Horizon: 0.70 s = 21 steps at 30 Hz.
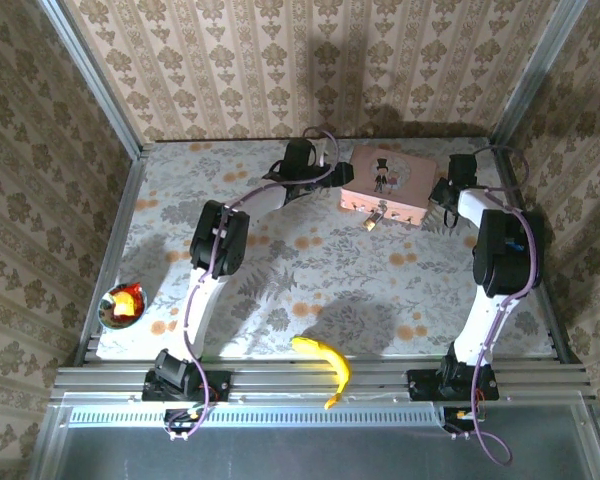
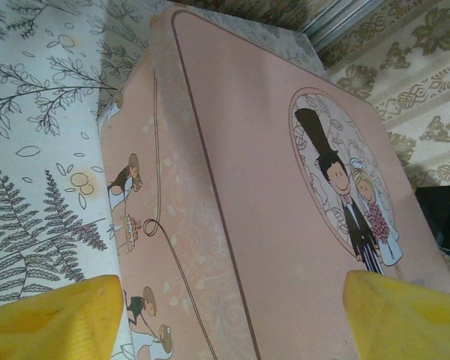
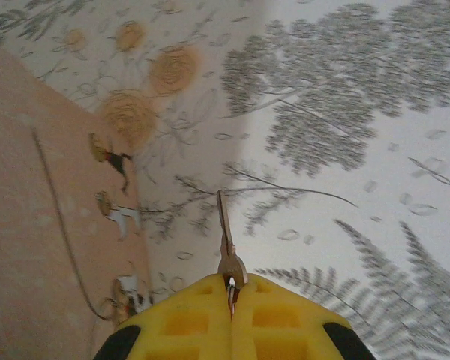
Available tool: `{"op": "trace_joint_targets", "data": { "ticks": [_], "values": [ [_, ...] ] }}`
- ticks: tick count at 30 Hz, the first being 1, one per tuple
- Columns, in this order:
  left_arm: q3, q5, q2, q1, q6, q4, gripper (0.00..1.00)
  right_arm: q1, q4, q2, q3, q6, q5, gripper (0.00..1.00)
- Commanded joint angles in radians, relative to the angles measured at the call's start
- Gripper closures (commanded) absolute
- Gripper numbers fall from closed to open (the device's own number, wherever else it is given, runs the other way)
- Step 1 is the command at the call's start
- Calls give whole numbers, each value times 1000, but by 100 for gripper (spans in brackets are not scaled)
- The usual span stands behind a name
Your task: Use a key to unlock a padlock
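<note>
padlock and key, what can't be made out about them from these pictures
Padlock, top view: too small to tell if the shackle is shut or where the keyhole faces.
Key, right wrist view: blur hides its teeth; its head is partly buried between the right tool's fingers.
Left tool, left wrist view: fingertips in view, wide apart, but contact with the pink tin is unclear.
</note>
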Motion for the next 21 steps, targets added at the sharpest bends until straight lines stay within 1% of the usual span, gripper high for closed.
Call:
{"op": "trace_joint_targets", "data": {
  "ticks": [1,5,7,10,11,13,17,21],
  "values": [
    [64,40,32,-15,17,-60,26,2,-10,39,43,-57,-120,100],
    [47,50,18,-30,28,-62,34,14,0,59,60,-80,-240,100],
    [2,41,-12,-36,35,-45,40,34,-18,54,72,-118,-246,100],
    [-91,19,-69,-41,32,11,42,62,-46,43,90,-153,-263,100],
    [-125,12,-88,-43,26,36,45,68,-52,41,96,-160,-272,100],
    [-196,-2,-133,-43,13,94,45,83,-70,33,112,-169,-295,100],
    [-307,-26,-203,-43,9,151,45,119,-81,47,153,-145,-363,100],
    [-441,-64,-287,-41,-3,207,45,193,-67,73,176,-99,-371,100]
  ]
}}
